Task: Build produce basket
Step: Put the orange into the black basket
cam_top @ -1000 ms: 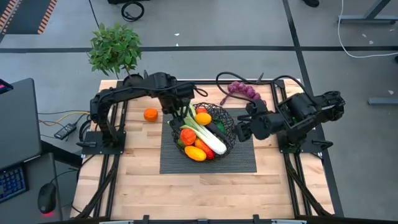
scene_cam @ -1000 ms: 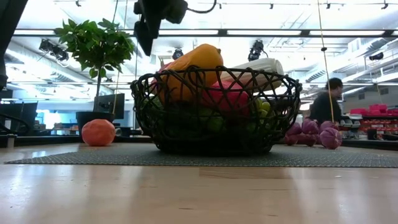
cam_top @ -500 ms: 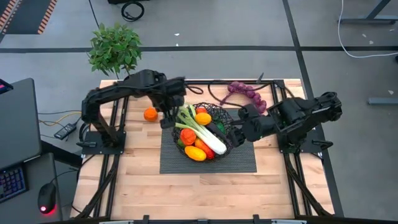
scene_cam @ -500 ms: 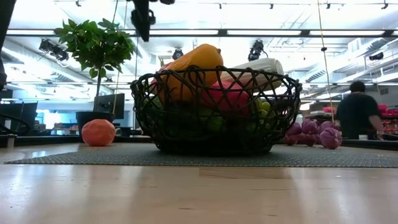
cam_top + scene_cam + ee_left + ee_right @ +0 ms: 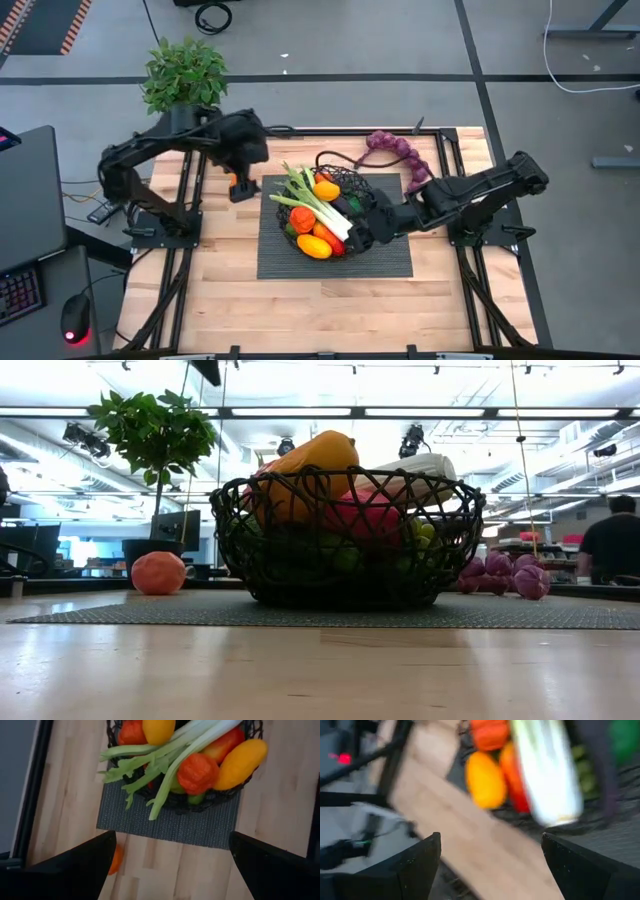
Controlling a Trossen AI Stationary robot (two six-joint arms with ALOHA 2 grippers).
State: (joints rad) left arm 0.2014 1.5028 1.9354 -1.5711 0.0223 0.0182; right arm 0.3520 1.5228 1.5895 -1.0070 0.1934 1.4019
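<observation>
The black wire basket (image 5: 325, 208) stands on a grey mat (image 5: 390, 262) and holds produce: a leek (image 5: 318, 205), a yellow pepper (image 5: 314, 246), tomatoes and green pieces. An orange fruit (image 5: 158, 573) rests on the wood left of the mat, and purple onions (image 5: 393, 147) lie at the far right. My left gripper (image 5: 241, 188) hangs open high above the orange fruit (image 5: 115, 859), left of the basket (image 5: 200, 800). My right gripper (image 5: 356, 233) is open over the basket's right rim; its wrist view shows the leek's white end (image 5: 547, 775) ahead.
A potted plant (image 5: 185, 75) stands at the table's far left corner. Black cable (image 5: 345, 157) curls behind the basket. Bare wood (image 5: 330, 310) fills the near half of the table. A person (image 5: 615, 545) shows in the room beyond, in the low view.
My left gripper has drawn away from the basket's left rim toward the table's left edge and risen, almost out of the low view's top. My right gripper has reached down and toward the basket, from beside its right rim to over it. Both stay open.
</observation>
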